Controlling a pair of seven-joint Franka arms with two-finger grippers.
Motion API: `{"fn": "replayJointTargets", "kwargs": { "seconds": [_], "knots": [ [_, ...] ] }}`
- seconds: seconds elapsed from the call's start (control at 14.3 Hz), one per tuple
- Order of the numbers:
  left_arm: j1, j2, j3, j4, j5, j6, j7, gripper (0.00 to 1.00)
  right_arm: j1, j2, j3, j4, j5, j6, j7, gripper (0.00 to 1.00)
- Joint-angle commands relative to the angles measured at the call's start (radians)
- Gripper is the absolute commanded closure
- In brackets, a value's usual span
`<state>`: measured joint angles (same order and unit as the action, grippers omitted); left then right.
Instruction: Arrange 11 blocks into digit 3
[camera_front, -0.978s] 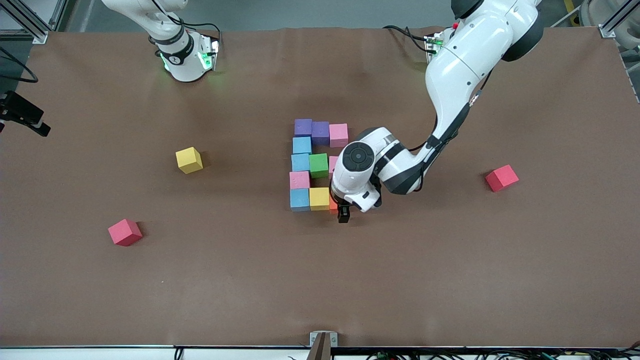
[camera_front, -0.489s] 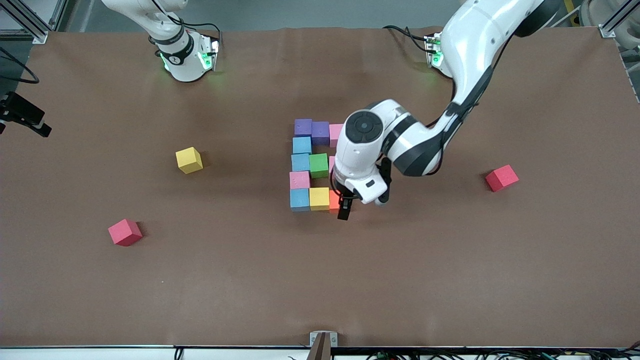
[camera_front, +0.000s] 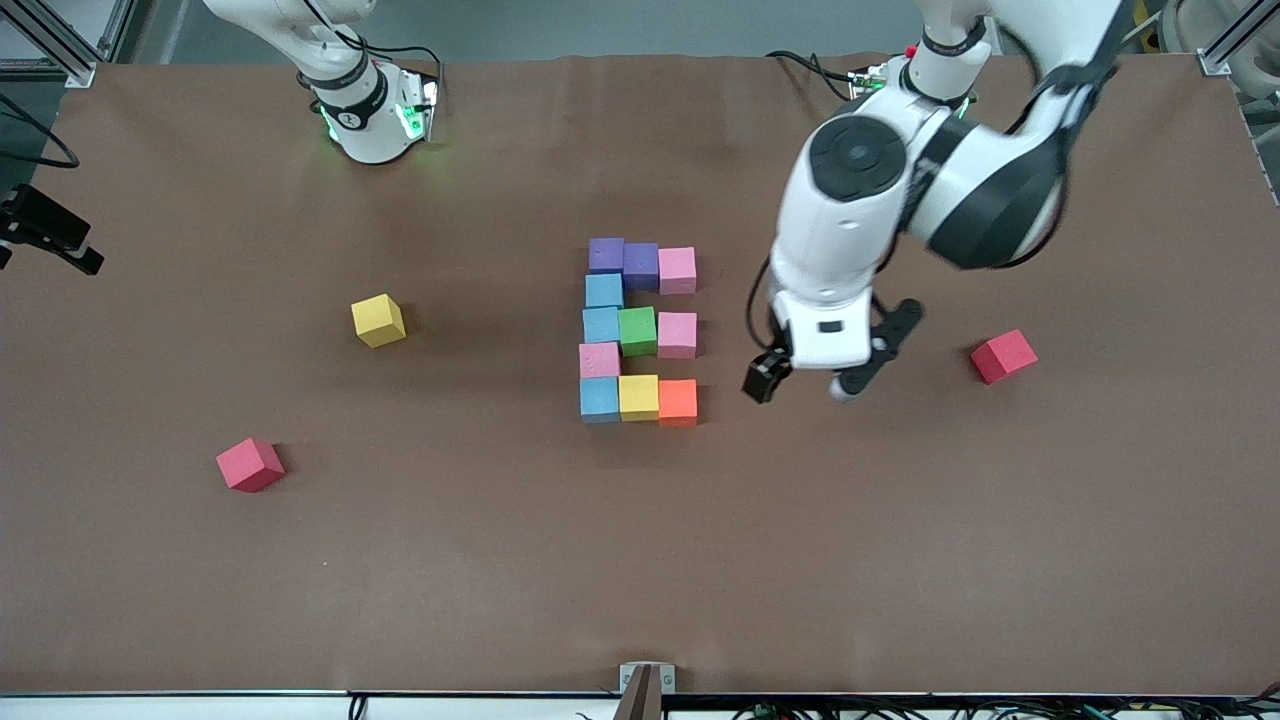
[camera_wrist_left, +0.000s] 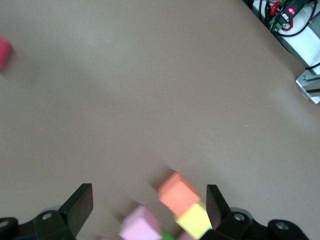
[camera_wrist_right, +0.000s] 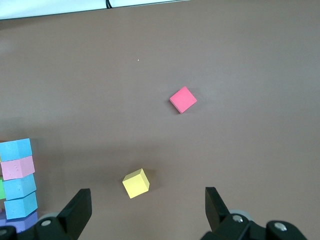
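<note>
Now, going from the right arm's end of the table toward the left arm's end, the first thing is a red cube (camera_front: 250, 465) that lies alone, nearer to the front camera than the loose yellow cube (camera_front: 379, 320). Both also show under the right gripper (camera_wrist_right: 145, 212), which hangs high over that end of the table with its fingers spread and nothing between them; this arm waits.

At the middle of the table lies the digit 3 (camera_front: 638, 330), made of eleven blocks that touch or nearly touch. Its bar farthest from the front camera has two purple blocks (camera_front: 622, 262) and a pink block (camera_front: 677, 270). The spine continues with two blue blocks (camera_front: 602, 308), a pink block with a dotted top (camera_front: 599, 359) and a third blue block (camera_front: 599, 398). The middle bar has the green block (camera_front: 637, 331) and another pink block (camera_front: 677, 335). The bar nearest to the front camera has a yellow block (camera_front: 638, 397) and the orange block (camera_front: 678, 402).

The left gripper (camera_front: 808, 382) is in the air over bare table, beside the orange block and apart from it, toward the left arm's end. Its fingers (camera_wrist_left: 80, 204) are wide apart and hold nothing; in the left wrist view the orange block sits between them, lower down on the table.

A second red cube (camera_front: 1003, 356) lies near the left gripper, more toward the left arm's end.
</note>
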<state>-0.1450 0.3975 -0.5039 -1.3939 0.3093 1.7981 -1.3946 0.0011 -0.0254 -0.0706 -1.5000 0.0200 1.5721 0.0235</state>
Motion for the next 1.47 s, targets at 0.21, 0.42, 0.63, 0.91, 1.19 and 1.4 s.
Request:
{"fn": "replayJointTargets", "kwargs": {
  "seconds": [0.21,0.42,0.63,0.91,1.19,1.4],
  "knots": [
    [0.114,-0.167,0.002,-0.031,-0.032,-0.175,0.377,0.00,0.004,0.009,0.000,0.018,0.000,-0.004,-0.002,0.00],
    [0.179,-0.224,0.004,-0.031,-0.035,-0.236,0.629,0.00,0.004,0.009,0.000,0.018,0.000,-0.004,-0.002,0.00],
    [0.258,-0.262,0.002,-0.030,-0.059,-0.276,0.851,0.00,0.004,0.009,0.000,0.018,0.000,-0.004,-0.002,0.00],
    [0.136,-0.371,0.250,-0.076,-0.165,-0.345,1.093,0.00,0.004,0.010,0.000,0.018,0.000,-0.004,-0.002,0.00],
    [0.098,-0.489,0.373,-0.209,-0.257,-0.342,1.158,0.00,0.004,0.010,0.000,0.018,0.000,-0.004,-0.002,0.00],
    [0.090,-0.542,0.415,-0.246,-0.312,-0.342,1.190,0.00,0.004,0.010,0.000,0.018,0.000,-0.004,-0.002,0.00]
  ]
}}
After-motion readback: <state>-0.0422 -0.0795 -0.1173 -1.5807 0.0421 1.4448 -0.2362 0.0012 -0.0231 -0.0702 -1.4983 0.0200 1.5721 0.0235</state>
